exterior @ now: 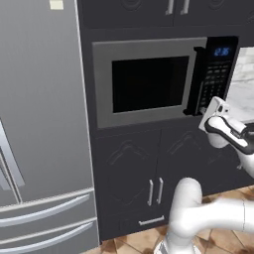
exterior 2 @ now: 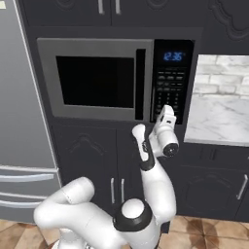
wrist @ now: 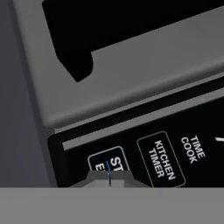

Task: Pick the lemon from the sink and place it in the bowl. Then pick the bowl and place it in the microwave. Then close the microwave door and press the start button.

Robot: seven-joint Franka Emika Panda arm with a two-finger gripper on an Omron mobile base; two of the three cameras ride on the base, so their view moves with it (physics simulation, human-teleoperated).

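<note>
Facing microwave (exterior 2: pixel 116 80) keypad, tool (wrist: pixel 109 178) closed

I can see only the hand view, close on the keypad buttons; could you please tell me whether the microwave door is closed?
Observer: Yes. In the left base view the microwave door sits flush in its frame, with its handle beside the keypad panel.
Operator: Thank you. Where on that panel is the gripper?
Observer: In the right base view the gripper is at the panel's bottom edge, near its left side. I cannot tell whether it touches.
Operator: Is the display on?
Observer: Yes, the display at the top of the panel shows blue digits.
</note>
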